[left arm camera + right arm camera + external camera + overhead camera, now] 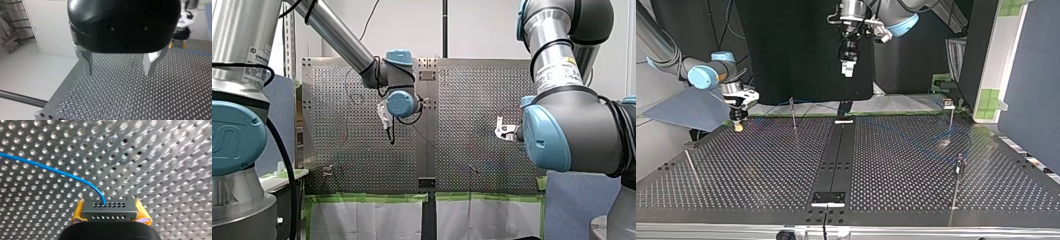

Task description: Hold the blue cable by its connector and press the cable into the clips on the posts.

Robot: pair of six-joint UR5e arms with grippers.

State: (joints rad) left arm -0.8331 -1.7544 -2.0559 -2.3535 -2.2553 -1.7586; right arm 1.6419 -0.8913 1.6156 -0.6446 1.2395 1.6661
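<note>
In the front view, my left gripper (385, 116) is hanging over the middle of the table (462, 100). My right gripper (503, 131) is sitting toward the view's right side. Lots of bare table is lying between them. The cable is too thin to make out here.

In the top view, my right gripper is reaching in at the far edge, at the view's left, with its tip well above the table. My left gripper is hanging high over the far middle. A thin post (793, 113) is standing near my right gripper, with wide bare room around it.

The left wrist view is showing its metal fingers (86, 62) spread wide with nothing between them, near the table's edge. Past them the cable (197, 51) is running as a thin blue line along the table.

Only the right wrist view is showing the grip up close. The yellow pads (78, 211) are squeezing the black connector (109, 211), one on each short end. Its long side is lying across, from pad to pad. The cable is coming out of its front face, pointing ahead, then bending off to one side over the table.
</note>
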